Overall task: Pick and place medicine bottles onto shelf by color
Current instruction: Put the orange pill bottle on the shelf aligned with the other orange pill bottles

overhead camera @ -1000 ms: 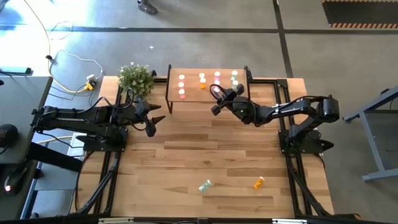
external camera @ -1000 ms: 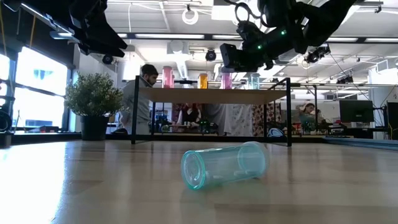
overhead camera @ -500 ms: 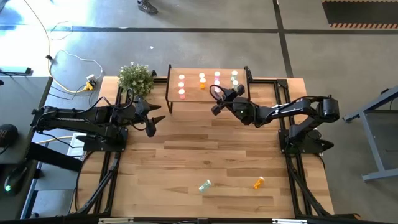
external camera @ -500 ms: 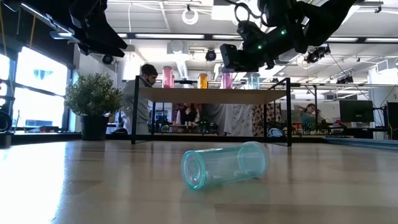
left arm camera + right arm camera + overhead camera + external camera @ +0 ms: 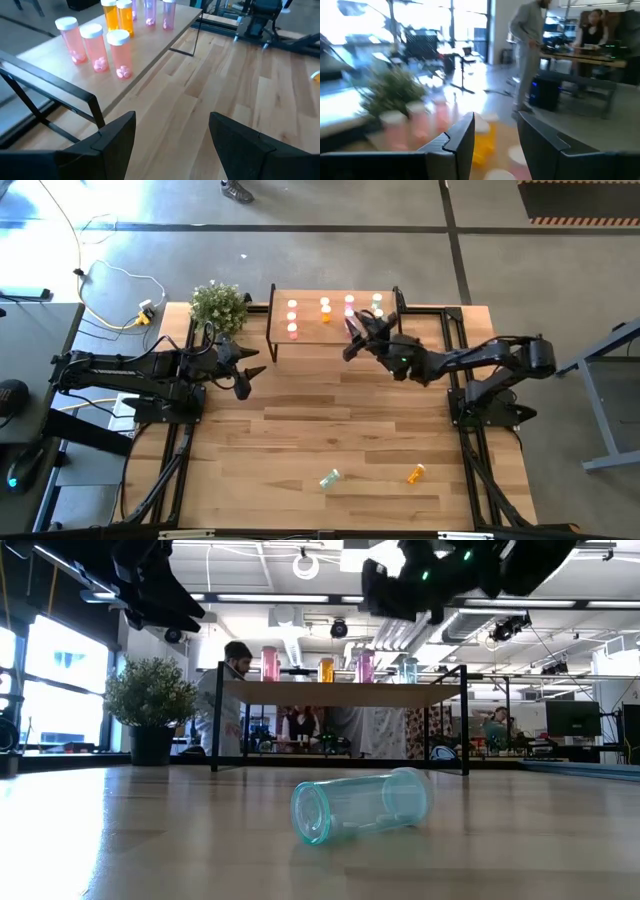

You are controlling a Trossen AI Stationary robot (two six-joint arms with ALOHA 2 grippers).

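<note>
The shelf (image 5: pixel 312 330) stands at the table's far side with several medicine bottles upright on it: pink ones (image 5: pixel 292 318) at its left, orange ones (image 5: pixel 325 308), paler pink ones (image 5: pixel 349 302) and green ones (image 5: pixel 377 302). A green bottle (image 5: pixel 330 478) and an orange bottle (image 5: pixel 415 474) lie on their sides near the table's front edge. My right gripper (image 5: pixel 350 338) hovers open above the shelf's near right part, holding nothing; its wrist view (image 5: pixel 495 145) shows bottles blurred below. My left gripper (image 5: pixel 248 372) waits open, left of the shelf.
A potted plant (image 5: pixel 218 304) stands at the shelf's far left corner. The shelf's black legs (image 5: pixel 214 720) rise from the table. Bare wood lies between the shelf and the two lying bottles. People and desks show in the room behind.
My right gripper has risen from just over the shelf's bottles to well above them and tipped up toward level. The bottles on the shelf stand where they were.
</note>
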